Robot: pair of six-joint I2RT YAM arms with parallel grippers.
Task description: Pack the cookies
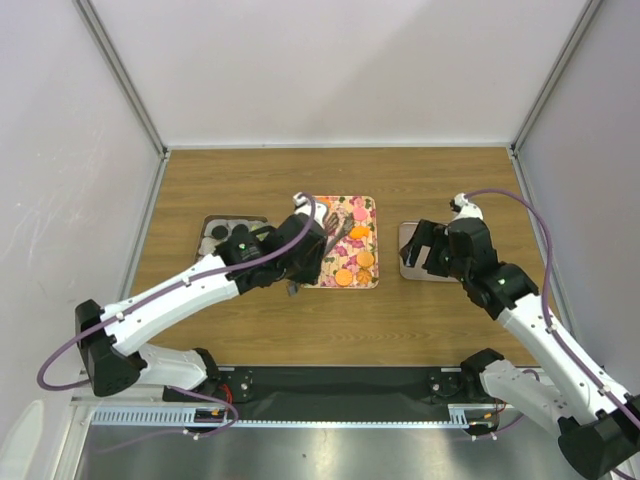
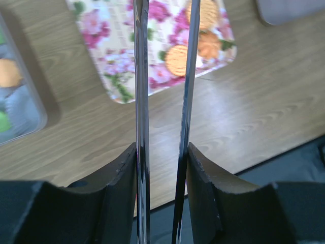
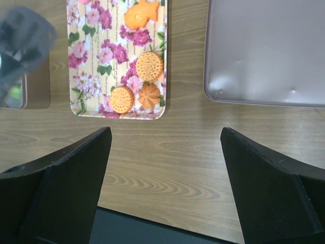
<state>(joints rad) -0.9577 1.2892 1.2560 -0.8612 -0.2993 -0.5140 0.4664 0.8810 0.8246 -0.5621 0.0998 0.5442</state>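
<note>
the left gripper (image 2: 161, 165) is partly closed, its fingers pinching metal tongs (image 2: 141, 101) whose blades reach ahead over the floral tray (image 2: 109, 76). orange cookies (image 2: 177, 60) lie on the tray beside the right blade. the right gripper (image 3: 165, 136) gapes wide and holds nothing, with the cookies ahead of its left finger.

Top external camera: fixed high behind the near edge of the table (image 1: 420, 190), facing down and forward, covering the whole surface. Left wrist camera: low and close, looking along the tongs (image 2: 141, 101); tray (image 2: 101, 46) at upper centre. Right wrist camera: about as high, facing down; tray upper left, lid (image 3: 264, 51) upper right. All views share tray and lid; both wrist views share the orange cookies (image 3: 150, 66).
</note>
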